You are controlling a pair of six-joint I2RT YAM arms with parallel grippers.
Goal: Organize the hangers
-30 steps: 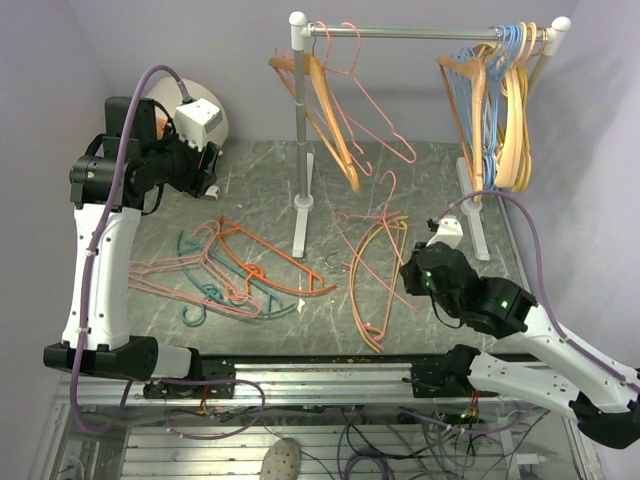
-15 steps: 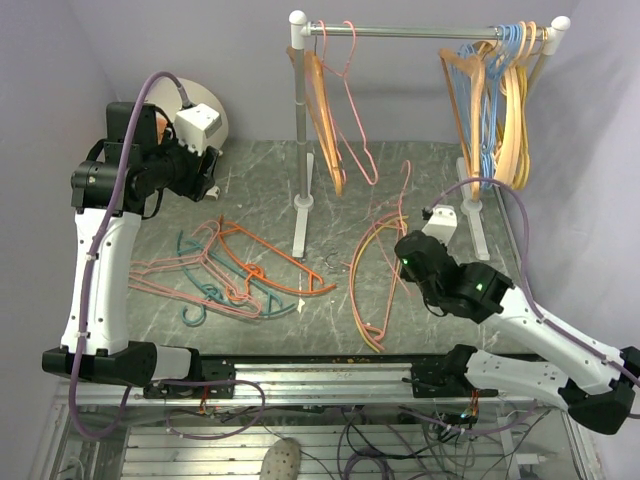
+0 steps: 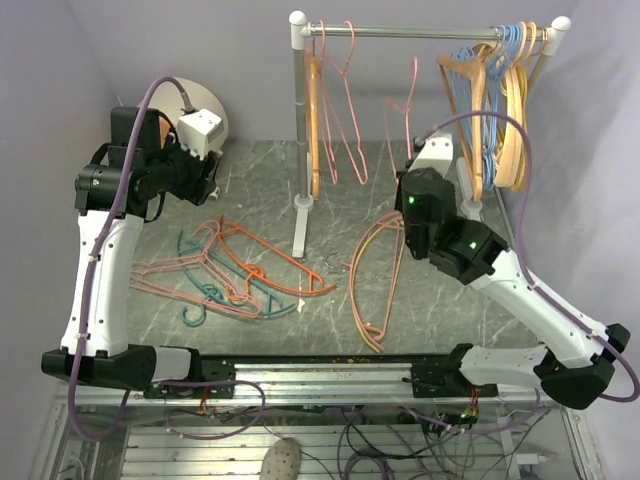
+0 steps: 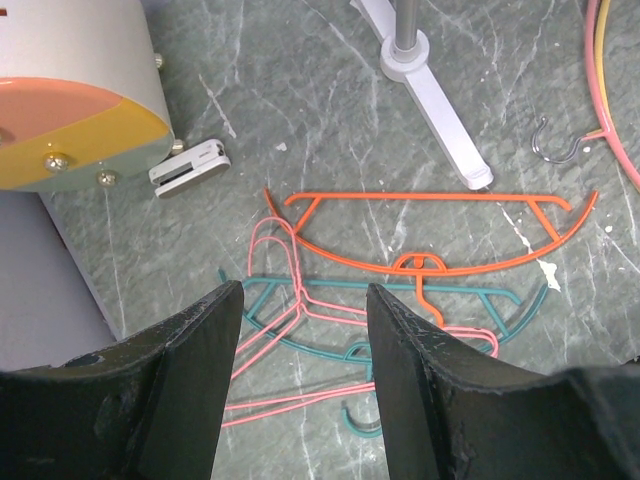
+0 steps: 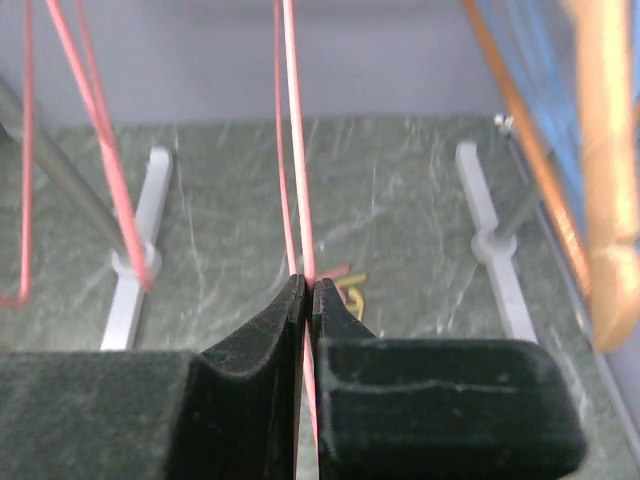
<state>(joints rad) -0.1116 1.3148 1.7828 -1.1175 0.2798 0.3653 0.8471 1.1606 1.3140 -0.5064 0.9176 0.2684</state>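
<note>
My right gripper (image 3: 413, 152) is shut on a thin pink hanger (image 3: 404, 104) and holds it up just below the rack's rod (image 3: 430, 33), between the two hung groups. In the right wrist view the pink wires (image 5: 292, 120) run up out of my closed gripper (image 5: 307, 285). An orange-tan hanger (image 3: 314, 120) and a pink one (image 3: 345, 110) hang at the rod's left end. My left gripper (image 3: 205, 175) is open and empty, high above a tangle of orange (image 4: 430, 200), teal (image 4: 400, 295) and pink (image 4: 285, 260) hangers on the table. Curved orange, pink and yellow hangers (image 3: 375, 280) lie at centre right.
A bunch of light-blue and pale tan hangers (image 3: 500, 110) fills the rod's right end. The rack's left post (image 3: 299, 150) and foot stand mid-table. A white round device (image 3: 205, 120) sits back left, a small white clip (image 4: 190, 168) beside it. A metal hook (image 4: 555, 140) lies loose.
My right arm has risen from the table with the pink hanger, carrying it up to the rod. The two hung hangers have swung to hang straight. My left arm has barely moved.
</note>
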